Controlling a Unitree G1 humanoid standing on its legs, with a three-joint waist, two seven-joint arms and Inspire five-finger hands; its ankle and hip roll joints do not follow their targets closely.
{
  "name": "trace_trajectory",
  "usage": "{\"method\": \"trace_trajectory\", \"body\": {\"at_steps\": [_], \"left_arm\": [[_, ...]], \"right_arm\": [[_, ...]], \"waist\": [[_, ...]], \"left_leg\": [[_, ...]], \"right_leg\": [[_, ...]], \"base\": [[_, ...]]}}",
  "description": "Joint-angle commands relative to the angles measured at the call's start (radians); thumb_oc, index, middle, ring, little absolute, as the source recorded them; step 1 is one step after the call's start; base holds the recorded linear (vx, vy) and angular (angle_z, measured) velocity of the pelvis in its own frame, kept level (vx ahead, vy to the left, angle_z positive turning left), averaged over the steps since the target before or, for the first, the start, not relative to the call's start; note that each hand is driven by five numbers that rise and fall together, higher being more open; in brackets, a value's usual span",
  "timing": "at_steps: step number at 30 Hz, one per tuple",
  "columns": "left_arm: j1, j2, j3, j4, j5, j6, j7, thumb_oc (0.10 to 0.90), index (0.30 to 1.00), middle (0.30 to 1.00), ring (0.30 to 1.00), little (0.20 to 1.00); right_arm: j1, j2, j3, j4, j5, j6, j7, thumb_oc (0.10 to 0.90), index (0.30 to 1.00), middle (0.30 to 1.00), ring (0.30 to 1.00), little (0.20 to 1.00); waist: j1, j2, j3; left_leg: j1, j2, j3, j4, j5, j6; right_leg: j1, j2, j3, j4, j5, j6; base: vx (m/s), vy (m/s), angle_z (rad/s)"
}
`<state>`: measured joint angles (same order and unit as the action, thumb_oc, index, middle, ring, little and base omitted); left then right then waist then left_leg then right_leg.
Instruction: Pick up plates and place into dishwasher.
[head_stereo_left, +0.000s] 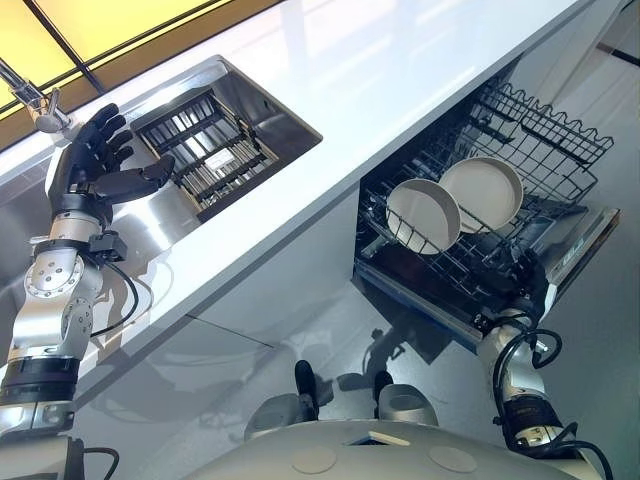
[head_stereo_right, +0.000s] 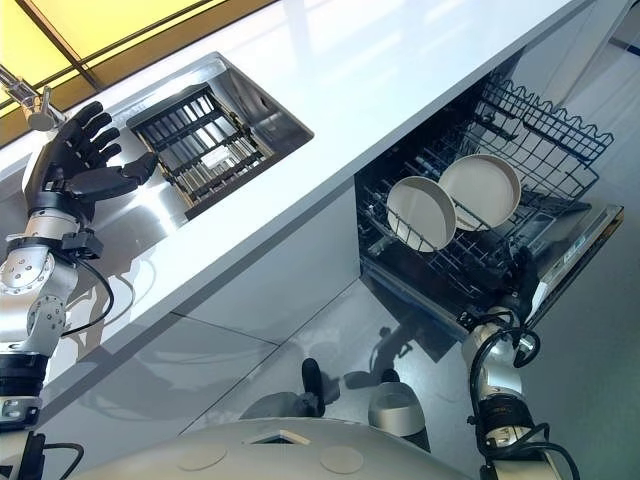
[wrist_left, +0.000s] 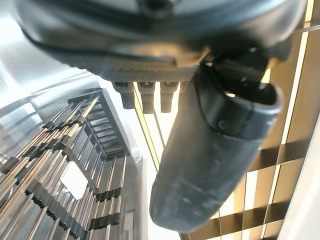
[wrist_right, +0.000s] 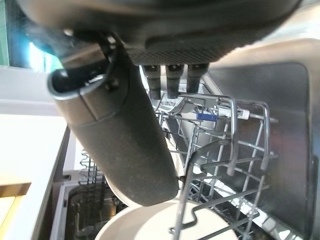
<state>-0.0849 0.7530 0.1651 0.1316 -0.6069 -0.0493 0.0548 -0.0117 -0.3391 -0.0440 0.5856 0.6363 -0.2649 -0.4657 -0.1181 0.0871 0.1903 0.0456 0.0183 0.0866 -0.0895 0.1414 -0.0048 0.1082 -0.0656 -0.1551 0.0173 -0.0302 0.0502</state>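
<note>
Your left hand (head_stereo_left: 90, 165) hangs open-fingered above the stainless steel sink (head_stereo_left: 282, 115). Your right hand (wrist_right: 175, 50), fingers straight and empty, is beside two upright round white plates (head_stereo_left: 423, 215).

We see a white countertop (head_stereo_left: 400, 70) running as a broad band from the lower left to the upper right of the head view. A steel sink (head_stereo_left: 285, 115) is sunk into it in the upper left part. A rack (head_stereo_left: 205, 150) of thin metal bars crossed by dark strips lies inside the basin. At the far upper left edge a metal tap (head_stereo_left: 30, 100) stands beside the sink. Behind it, in the upper left corner, we see yellow panels (head_stereo_left: 110, 20) split by dark bars. Below the countertop, in the middle, a plain grey cabinet front (head_stereo_left: 290, 270) meets a glossy grey floor (head_stereo_left: 350, 335).
</note>
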Motion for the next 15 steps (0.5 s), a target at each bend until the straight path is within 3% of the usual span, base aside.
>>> {"method": "trace_trajectory", "body": {"at_steps": [1,6,8,11,15], "left_arm": [[-0.099,0.039,0.062,-0.059,0.006,-0.088,0.024,0.800,0.900,0.900,0.900,0.900],[-0.121,0.037,0.037,-0.085,0.014,-0.056,0.043,0.800,0.900,0.900,0.900,0.900],[-0.130,0.032,0.029,-0.074,0.018,-0.059,0.037,0.800,0.900,0.900,0.900,0.900],[-0.142,0.025,0.014,-0.053,0.018,-0.073,0.016,0.800,0.900,0.900,0.900,0.900],[-0.155,0.001,-0.016,-0.019,0.025,-0.112,0.007,0.800,0.900,0.900,0.900,0.900]], "right_arm": [[-0.038,0.025,0.040,0.019,0.182,0.004,0.061,0.800,0.900,0.900,0.900,0.900],[-0.056,0.064,0.082,-0.009,0.289,0.005,0.189,0.800,0.900,0.900,0.900,0.900],[-0.066,0.078,0.109,-0.027,0.377,0.031,0.292,0.800,0.900,0.900,0.900,0.900],[-0.093,0.099,0.160,-0.079,0.625,0.082,0.541,0.800,0.900,0.900,0.900,0.900],[-0.154,0.117,0.255,-0.234,0.732,0.083,0.697,0.800,0.900,0.900,0.900,0.900]], "waist": [[0.027,0.033,-0.060],[0.043,0.033,-0.057],[0.052,0.032,-0.057],[0.070,0.026,-0.056],[0.084,0.017,-0.050]], "left_leg": [[0.027,-0.049,0.013,0.035,-0.163,-0.015],[0.024,-0.048,-0.002,0.039,-0.164,-0.013],[0.021,-0.048,-0.007,0.043,-0.165,-0.013],[0.019,-0.048,-0.018,0.052,-0.170,-0.013],[0.006,-0.049,-0.025,0.071,-0.175,-0.014]], "right_leg": [[-0.116,0.033,-0.015,0.148,-0.093,0.070],[-0.114,0.034,-0.020,0.155,-0.096,0.064],[-0.113,0.034,-0.023,0.157,-0.097,0.062],[-0.111,0.032,-0.030,0.160,-0.099,0.057],[-0.112,0.033,-0.035,0.157,-0.098,0.050]], "base": [[0.03,-0.014,0.04],[0.02,-0.007,0.06],[0.04,-0.003,0.05],[0.04,-0.008,0.01],[0.02,0.005,0.00]]}}
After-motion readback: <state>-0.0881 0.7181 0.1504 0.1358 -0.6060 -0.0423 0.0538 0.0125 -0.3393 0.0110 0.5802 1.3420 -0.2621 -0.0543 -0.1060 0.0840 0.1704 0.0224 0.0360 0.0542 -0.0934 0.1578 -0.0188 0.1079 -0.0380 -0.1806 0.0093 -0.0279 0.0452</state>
